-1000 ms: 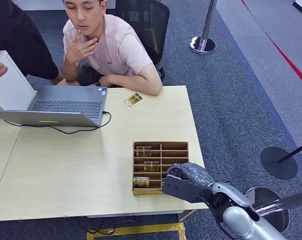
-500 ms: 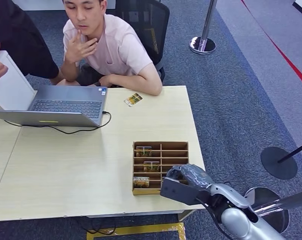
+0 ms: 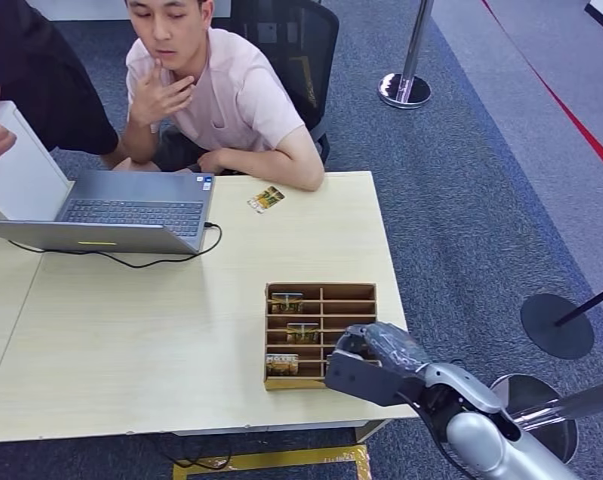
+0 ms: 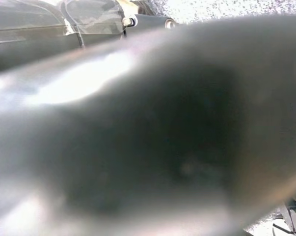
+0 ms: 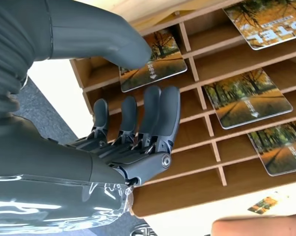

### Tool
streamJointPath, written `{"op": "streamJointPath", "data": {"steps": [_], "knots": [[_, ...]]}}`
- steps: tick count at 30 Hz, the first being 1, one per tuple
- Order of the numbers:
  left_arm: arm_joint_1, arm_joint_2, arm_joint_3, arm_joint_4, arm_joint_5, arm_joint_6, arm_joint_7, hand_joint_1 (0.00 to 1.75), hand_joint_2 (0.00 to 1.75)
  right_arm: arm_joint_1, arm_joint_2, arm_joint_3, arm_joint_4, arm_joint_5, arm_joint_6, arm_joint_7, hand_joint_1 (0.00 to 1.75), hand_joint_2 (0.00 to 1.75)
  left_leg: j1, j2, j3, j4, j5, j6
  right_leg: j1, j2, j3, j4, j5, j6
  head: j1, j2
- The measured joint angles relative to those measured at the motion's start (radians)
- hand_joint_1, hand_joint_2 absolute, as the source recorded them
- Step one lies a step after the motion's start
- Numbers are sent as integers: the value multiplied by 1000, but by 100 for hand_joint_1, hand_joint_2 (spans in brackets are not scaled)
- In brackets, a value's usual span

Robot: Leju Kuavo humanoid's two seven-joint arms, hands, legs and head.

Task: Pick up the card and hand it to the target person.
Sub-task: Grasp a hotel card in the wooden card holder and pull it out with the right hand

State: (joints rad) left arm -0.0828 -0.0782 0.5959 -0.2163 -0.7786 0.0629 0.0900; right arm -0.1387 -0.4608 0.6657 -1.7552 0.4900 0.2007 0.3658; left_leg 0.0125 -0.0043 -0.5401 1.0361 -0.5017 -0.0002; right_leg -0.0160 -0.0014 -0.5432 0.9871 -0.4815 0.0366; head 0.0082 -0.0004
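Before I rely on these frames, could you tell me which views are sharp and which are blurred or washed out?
Head view: evenly lit and sharp; wooden tray and right hand are clear. Left wrist view: almost wholly a blurred grey surface with a bright glare patch. Right wrist view: hand and cards are sharp, though the table beside the tray is overexposed.

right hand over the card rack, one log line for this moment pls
right hand: open, over wooden rack | card: in slot, not gripped | phase: reaching

Right robot hand [image 3: 370, 362] extended forward from silver arm, fingers [image 5: 153, 118] apart, holding nothing.
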Motion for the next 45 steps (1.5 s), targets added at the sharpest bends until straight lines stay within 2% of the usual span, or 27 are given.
{"op": "streamJointPath", "data": {"steps": [45], "knots": [[0,0,0,0,0,0,0,0,0,0,0,0,0,0,1,0,103,175,0,0,0,0,0,0,0,0,0,0,0,0,0,0]]}}
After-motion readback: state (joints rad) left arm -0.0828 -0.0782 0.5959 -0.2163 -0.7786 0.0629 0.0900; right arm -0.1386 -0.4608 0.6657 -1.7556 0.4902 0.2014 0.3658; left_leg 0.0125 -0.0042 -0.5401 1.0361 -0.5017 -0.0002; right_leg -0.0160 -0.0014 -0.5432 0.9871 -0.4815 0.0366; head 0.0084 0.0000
